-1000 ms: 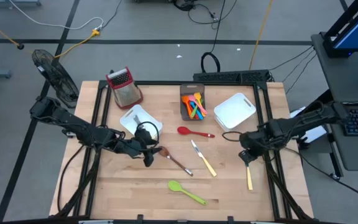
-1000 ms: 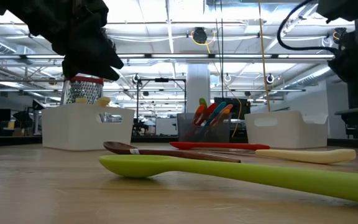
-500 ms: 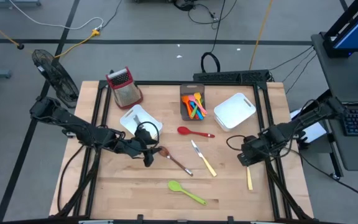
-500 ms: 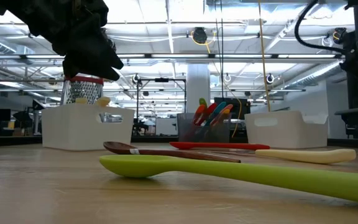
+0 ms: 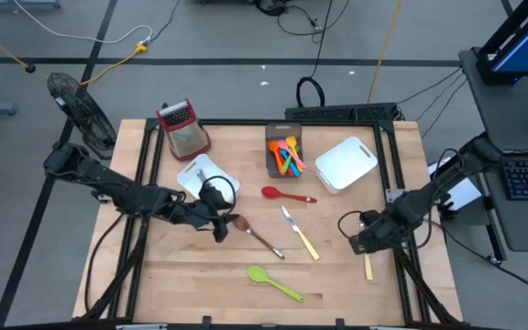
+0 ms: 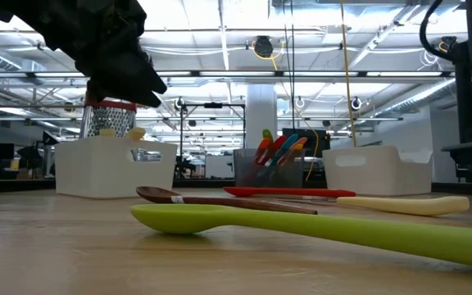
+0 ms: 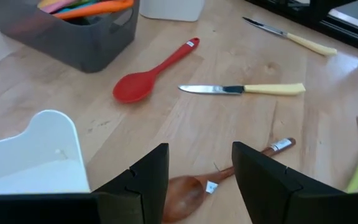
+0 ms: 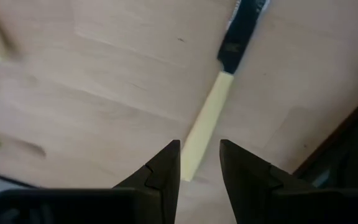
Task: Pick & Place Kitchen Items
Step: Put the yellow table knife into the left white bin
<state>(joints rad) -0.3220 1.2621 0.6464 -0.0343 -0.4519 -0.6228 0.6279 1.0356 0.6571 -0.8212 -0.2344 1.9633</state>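
Observation:
My left gripper (image 5: 220, 225) is open above the bowl end of the brown spoon (image 5: 255, 235). In the left wrist view the spoon's bowl (image 7: 188, 191) shows between the fingers, and in the low view the gripper (image 6: 125, 70) stands well above the table. My right gripper (image 5: 359, 244) is open over a yellow-handled knife (image 5: 368, 266) near the table's right edge. In the right wrist view the handle's end (image 8: 194, 152) shows between the fingers. A red spoon (image 5: 283, 194), a second yellow-handled knife (image 5: 300, 233) and a green spoon (image 5: 275, 283) lie flat on the table.
A dark grey bin (image 5: 283, 166) holding several coloured utensils and a white bin (image 5: 346, 163) stand at the back. Another white bin (image 5: 202, 176) stands by my left gripper. A red-topped grater (image 5: 183, 126) stands at the far left. The black frame rail (image 5: 401, 220) runs along the right edge.
My right gripper has gone toward the table's near edge and a little to the left, ending over the yellow-handled knife at the right edge. In the low view it has passed out of the picture at the right.

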